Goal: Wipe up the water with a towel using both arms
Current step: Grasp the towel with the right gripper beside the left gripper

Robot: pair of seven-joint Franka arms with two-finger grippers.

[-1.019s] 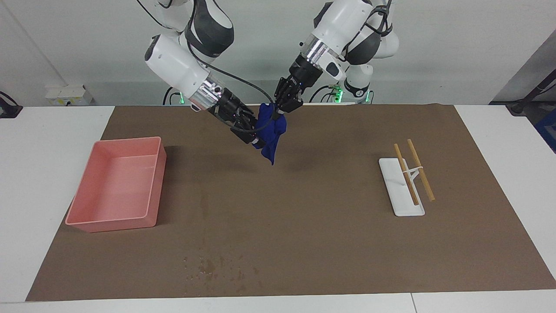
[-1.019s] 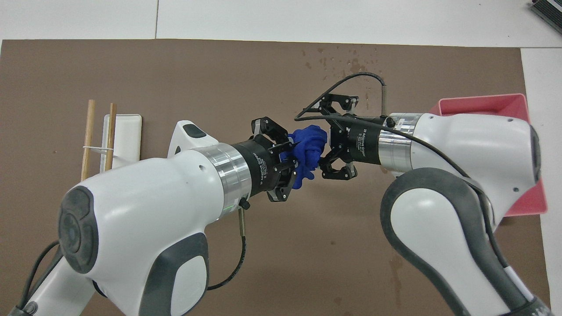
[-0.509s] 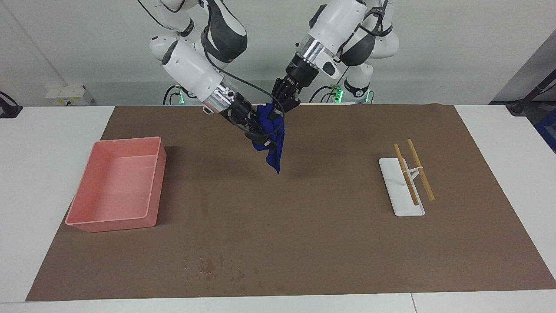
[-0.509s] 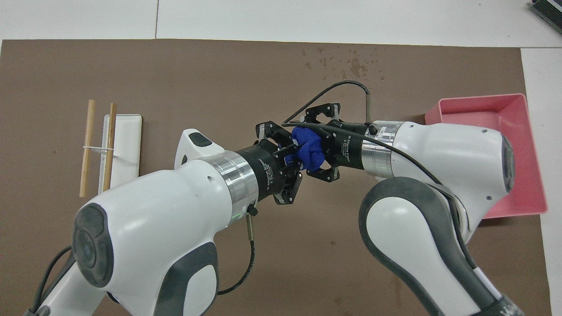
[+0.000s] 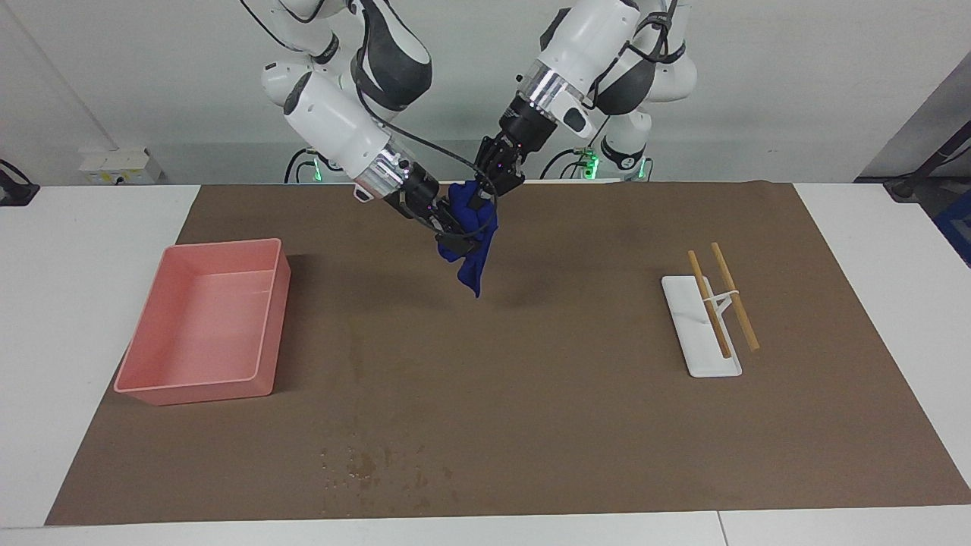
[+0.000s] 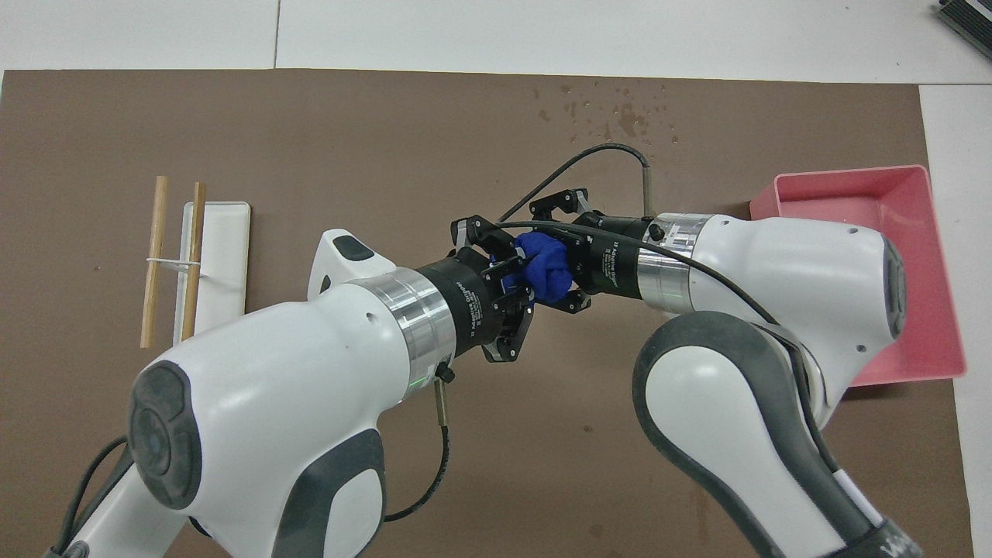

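Now the right gripper point(image 5: 455, 231), spread wide a second ago, has clenched its fingers on the bunched blue cloth towel point(image 5: 472, 227); the left gripper point(image 5: 488, 188) stays clamped on it. Both arms hold it, passing it from the left gripper to the right. Towel hangs crumpled above the brown bench mat point(image 5: 576, 394), well apart from the water droplets point(image 5: 379, 466).
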